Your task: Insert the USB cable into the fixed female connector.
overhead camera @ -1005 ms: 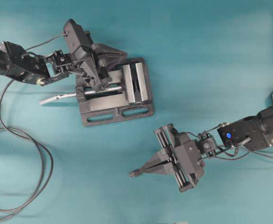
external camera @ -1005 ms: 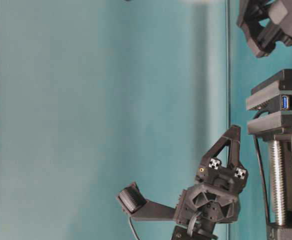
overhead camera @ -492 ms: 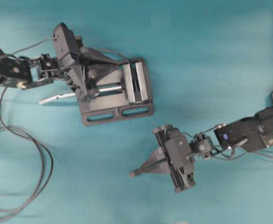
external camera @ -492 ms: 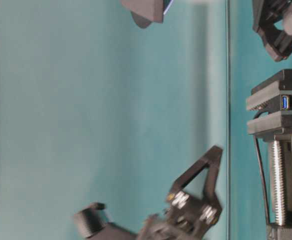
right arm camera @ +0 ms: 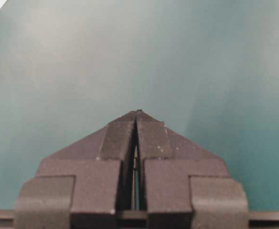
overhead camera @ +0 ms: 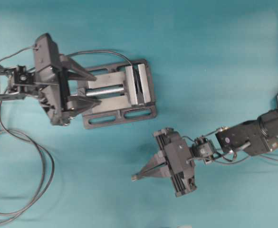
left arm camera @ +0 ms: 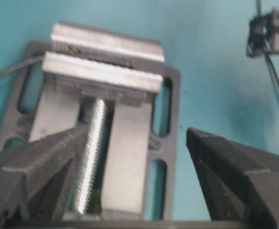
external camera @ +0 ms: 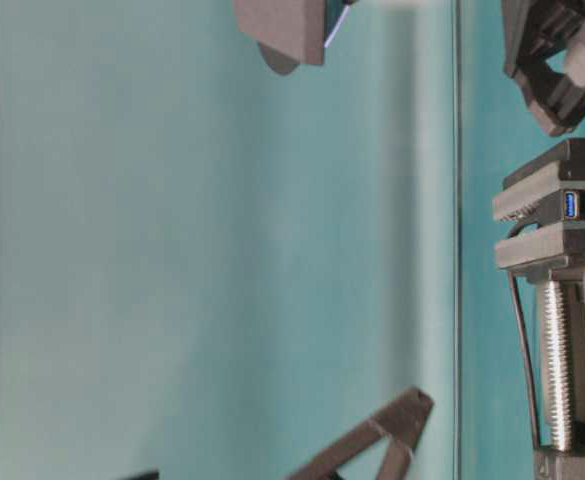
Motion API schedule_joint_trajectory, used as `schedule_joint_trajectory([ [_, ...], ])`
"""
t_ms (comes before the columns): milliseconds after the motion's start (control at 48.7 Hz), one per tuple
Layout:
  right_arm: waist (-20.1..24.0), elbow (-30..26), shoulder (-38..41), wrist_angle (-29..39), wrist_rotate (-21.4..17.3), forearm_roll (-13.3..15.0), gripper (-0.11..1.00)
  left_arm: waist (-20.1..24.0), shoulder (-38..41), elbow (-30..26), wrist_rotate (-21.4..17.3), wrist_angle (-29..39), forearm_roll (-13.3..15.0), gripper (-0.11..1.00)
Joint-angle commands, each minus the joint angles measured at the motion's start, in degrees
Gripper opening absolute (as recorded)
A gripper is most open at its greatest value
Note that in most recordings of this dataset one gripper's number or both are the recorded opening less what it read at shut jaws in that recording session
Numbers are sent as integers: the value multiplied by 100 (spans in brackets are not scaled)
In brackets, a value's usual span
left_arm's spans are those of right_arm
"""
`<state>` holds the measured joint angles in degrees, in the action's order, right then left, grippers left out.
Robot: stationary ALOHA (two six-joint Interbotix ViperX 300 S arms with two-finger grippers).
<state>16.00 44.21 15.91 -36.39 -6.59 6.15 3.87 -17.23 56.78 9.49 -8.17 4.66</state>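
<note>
Black fingers of the left gripper [overhead camera: 89,88] are spread wide over the screw end of the grey vise [overhead camera: 117,92]. Fingers of the right gripper [overhead camera: 135,176], at 5 o'clock on the teal surface [overhead camera: 215,57], are pressed together, empty. The fixed female connector [external camera: 570,205] is clamped in the vise.

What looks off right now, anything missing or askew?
The right claw is shut with nothing visible in it, and no USB cable shows in either claw. The fixed female connector sits square in the vise, blue port facing out; the left claw is open above the vise's screw.
</note>
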Motion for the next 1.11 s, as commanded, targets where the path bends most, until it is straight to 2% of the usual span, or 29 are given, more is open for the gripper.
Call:
schedule_joint_trajectory([
  [0,-35,-149,-79,114,0,0,3,-185,-281,62,79,-246,9,99],
  [62,-26,-211,-79,255,-9,0,8,-308,-536,149,62,-352,9,99],
  [144,-26,-272,-79,422,-26,0,23,-352,-940,299,0,-290,9,99],
  [226,-26,-334,-79,562,-26,9,43,-352,-1441,562,-53,-26,9,99],
  [308,-26,-369,-70,668,-26,9,54,-352,-2030,835,-123,431,0,99],
  [533,35,-492,185,659,-97,0,52,-396,-3946,1178,-633,2039,-9,99],
  [677,79,-668,387,650,-281,9,52,-396,-4553,1266,-686,2795,9,99],
  [882,105,-677,483,659,-387,0,52,-396,-4570,1371,-756,2856,0,99],
  [1087,105,-510,483,694,-387,0,52,-396,-4597,1679,-703,2470,0,99],
])
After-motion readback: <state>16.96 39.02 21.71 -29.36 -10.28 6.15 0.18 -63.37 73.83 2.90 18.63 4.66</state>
